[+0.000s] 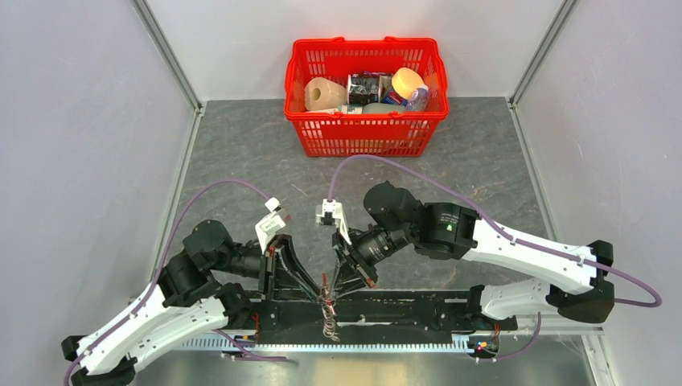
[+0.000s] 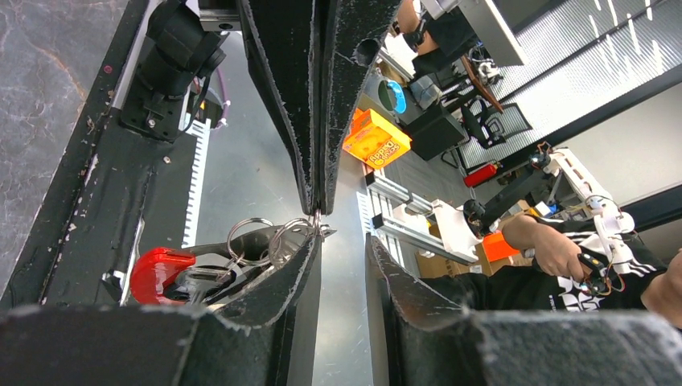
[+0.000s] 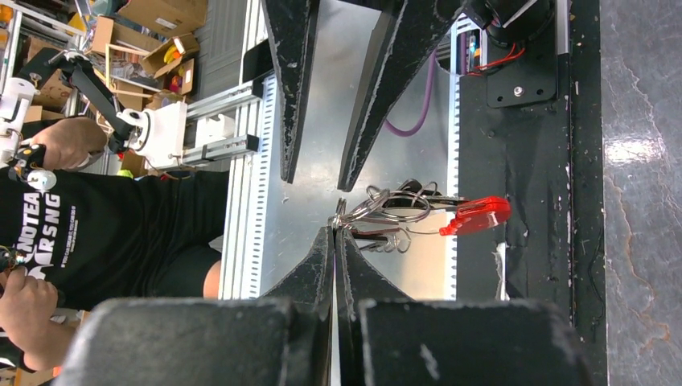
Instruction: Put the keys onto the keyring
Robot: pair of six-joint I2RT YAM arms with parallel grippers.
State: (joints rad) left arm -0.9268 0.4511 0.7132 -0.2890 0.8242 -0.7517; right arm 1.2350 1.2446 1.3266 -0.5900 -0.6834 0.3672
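The keyring [image 1: 329,318] hangs over the table's near edge, between the two arms. It is a bunch of silvery split rings [image 2: 259,240] with a bright red strap [image 2: 158,270], also red strap [image 3: 476,215]. My right gripper [image 3: 336,228] is shut, its tips pinching one ring of the bunch. My left gripper [image 2: 342,240] faces it tip to tip, jaws apart with nothing between them; the rings lie against the outer side of its left finger [image 2: 299,261]. A dark piece with a silvery end [image 2: 207,278], the keys, sits in the bunch; I cannot tell whether it is threaded on.
A red basket [image 1: 366,135] with a paper roll and packets stands at the back centre. The arms' black base plate [image 1: 418,310] and a slotted metal rail [image 1: 378,344] run along the near edge below the grippers. Grey walls close both sides.
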